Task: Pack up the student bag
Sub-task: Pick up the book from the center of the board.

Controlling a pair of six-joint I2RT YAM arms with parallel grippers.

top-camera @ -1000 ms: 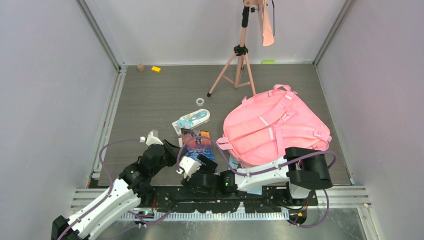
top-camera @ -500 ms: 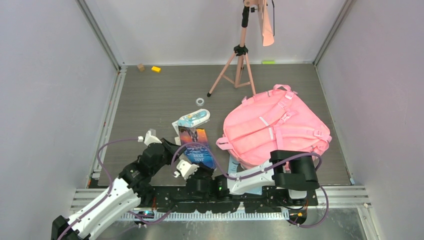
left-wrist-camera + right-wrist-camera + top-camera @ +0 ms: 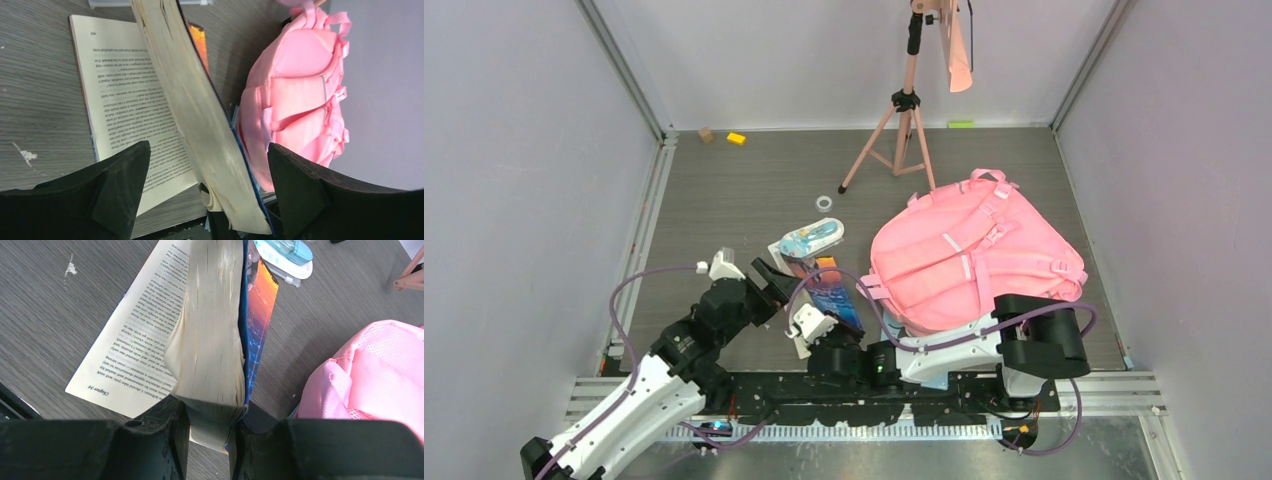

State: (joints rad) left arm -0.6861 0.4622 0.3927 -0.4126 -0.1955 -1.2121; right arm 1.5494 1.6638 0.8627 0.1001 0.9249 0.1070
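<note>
Clearly the right gripper (image 3: 210, 422) had its jaws clamped on a thick paperback book (image 3: 215, 340), pinching the block of yellowed pages and the blue-and-orange cover near one end. One half of the book stood on edge, tilted, while the other half lay open flat on the grey wood-grain table (image 3: 60, 315). The open page faced up; its print ran upside down to the right wrist camera, and a chapter heading in italic at its corner looked like "Chapter 34", though the small type could not be read for certain. In the left wrist view the same open page carried a small page number at its top corner, too small to make out, above lines of body text.

The left gripper (image 3: 207, 192) was released, its jaws standing wide apart on either side of the book's raised page block, with neither black pad (image 3: 120, 180) touching paper.

The student bag (image 3: 974, 255) lay flat on the table to the right of the book, straps and pale pink strips uppermost, its near edge close above the right arm. From above, the book (image 3: 829, 290) sat just left of the bag, between the two grippers. A clear blister pack (image 3: 812, 237) with a blue item inside lay just beyond the book, its label unreadable. Farther back stood a pink tripod (image 3: 902, 120), and a small white ring (image 3: 824, 202) lay on the table near its foot.
</note>
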